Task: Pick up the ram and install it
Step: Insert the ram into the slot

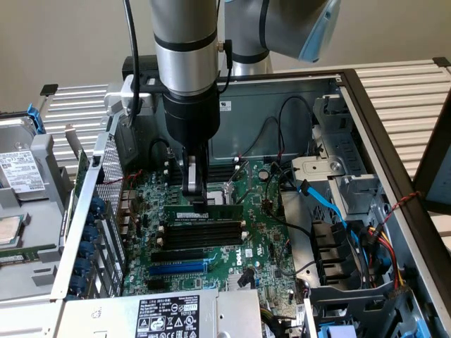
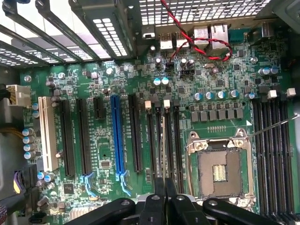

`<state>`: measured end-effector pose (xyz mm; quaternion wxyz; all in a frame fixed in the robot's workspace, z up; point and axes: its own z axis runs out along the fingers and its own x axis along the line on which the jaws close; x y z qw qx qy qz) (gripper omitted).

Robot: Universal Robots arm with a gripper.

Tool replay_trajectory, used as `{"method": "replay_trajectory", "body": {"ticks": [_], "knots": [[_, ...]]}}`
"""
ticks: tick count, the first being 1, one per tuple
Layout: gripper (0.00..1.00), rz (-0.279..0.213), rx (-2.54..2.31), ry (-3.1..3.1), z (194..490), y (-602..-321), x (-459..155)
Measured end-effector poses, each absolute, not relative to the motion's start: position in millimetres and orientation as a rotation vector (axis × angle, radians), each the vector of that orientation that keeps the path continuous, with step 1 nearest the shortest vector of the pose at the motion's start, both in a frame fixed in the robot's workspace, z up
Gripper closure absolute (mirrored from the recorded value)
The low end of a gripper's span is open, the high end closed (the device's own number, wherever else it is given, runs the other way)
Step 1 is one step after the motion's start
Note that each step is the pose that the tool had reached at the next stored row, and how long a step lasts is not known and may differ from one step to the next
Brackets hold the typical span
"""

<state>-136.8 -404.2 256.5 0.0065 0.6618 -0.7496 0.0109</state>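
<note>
Your claw is clamped narrowly on the top edge of the ram. The ram stands upright on its long edge, directly beneath the fingertips. It sits over the black memory slots on the motherboard. From the wrist, its thin edge runs straight out from the claw, with slot walls close on both sides. The processor socket lies just beside that row. Black cables hang behind the claw.

Bright, even light; white glare blows out the case vents.
</note>
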Motion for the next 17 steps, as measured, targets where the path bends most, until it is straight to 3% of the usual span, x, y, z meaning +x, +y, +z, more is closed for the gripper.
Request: {"method": "replay_trajectory", "body": {"ticks": [17], "knots": [[0.88,0.034,2.104,-2.315,249.8,-407.7,-139.1]]}}
